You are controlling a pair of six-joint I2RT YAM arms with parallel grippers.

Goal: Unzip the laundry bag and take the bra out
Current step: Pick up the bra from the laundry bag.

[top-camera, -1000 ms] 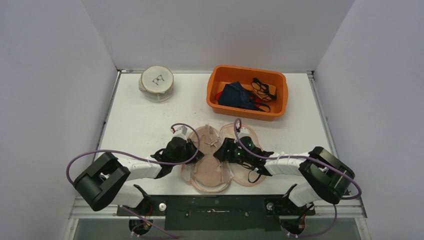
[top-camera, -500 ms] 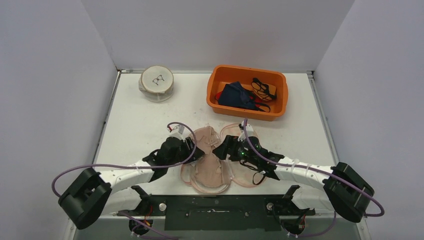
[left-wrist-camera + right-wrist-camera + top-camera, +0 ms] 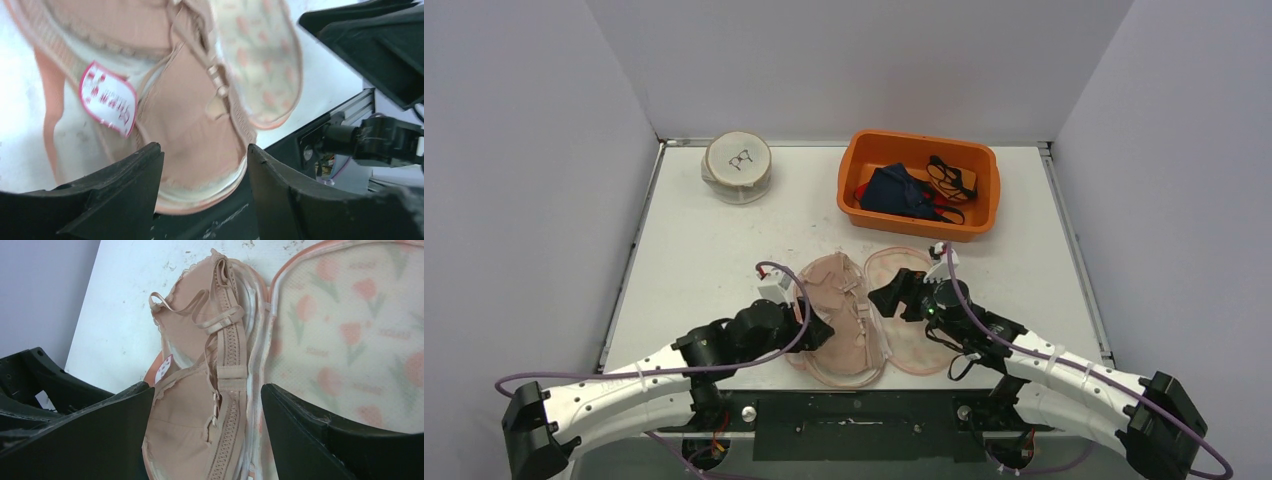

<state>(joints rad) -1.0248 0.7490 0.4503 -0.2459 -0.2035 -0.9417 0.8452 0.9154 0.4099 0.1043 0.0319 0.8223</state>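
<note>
the laundry bag [image 3: 916, 300] lies unzipped and spread like a clamshell on the worktop [image 3: 704, 250], its tulip-print flap thrown out to the right. the bra [image 3: 842, 310] rests on the bag's left half, not yet lifted off. its long axis runs from the far side toward the arm bases, with the hook band and straps along the middle seam. the left gripper [image 3: 204, 146] sits just at the bra's left edge, jaws apart and holding nothing, the lower cup straight ahead between them. the right gripper [image 3: 207, 387] hovers by the seam between bra and flap, jaws wide and empty too. both are near, but the left looks better lined up to close across the cup edge and draw the bra leftward off the bag
</note>
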